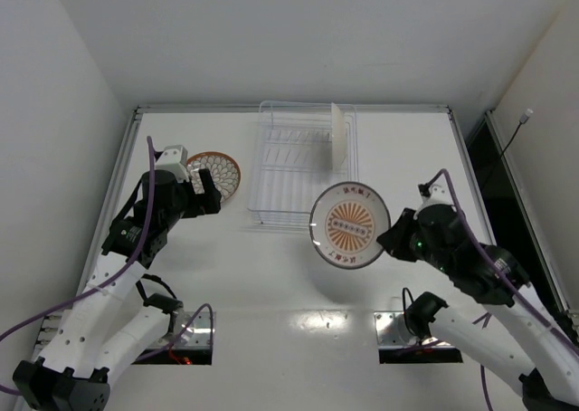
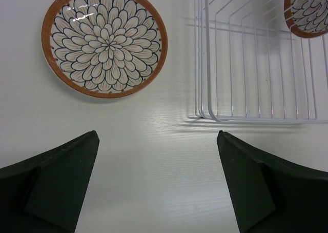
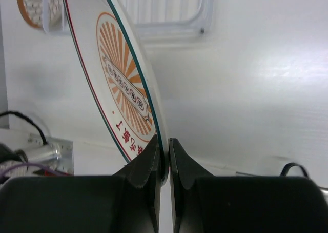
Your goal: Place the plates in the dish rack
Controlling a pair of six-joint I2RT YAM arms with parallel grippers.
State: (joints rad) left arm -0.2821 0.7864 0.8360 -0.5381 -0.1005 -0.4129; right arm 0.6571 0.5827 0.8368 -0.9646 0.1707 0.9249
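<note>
Near rack point(image 1: 280, 171), right jaws pinching sunburst plate point(image 1: 350, 224) (orange rays), left jaws wide, empty

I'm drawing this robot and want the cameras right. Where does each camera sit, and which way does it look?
Top camera: above and behind, looking down at the table; left arm, right arm, left gripper and right gripper show.
Left wrist camera: on the left arm, looking down at the lattice plate and dish rack; its open gripper's fingers show.
Right wrist camera: on the right arm, looking along the sunburst plate its shut gripper pinches.
Shared: all three see the dish rack.
</note>
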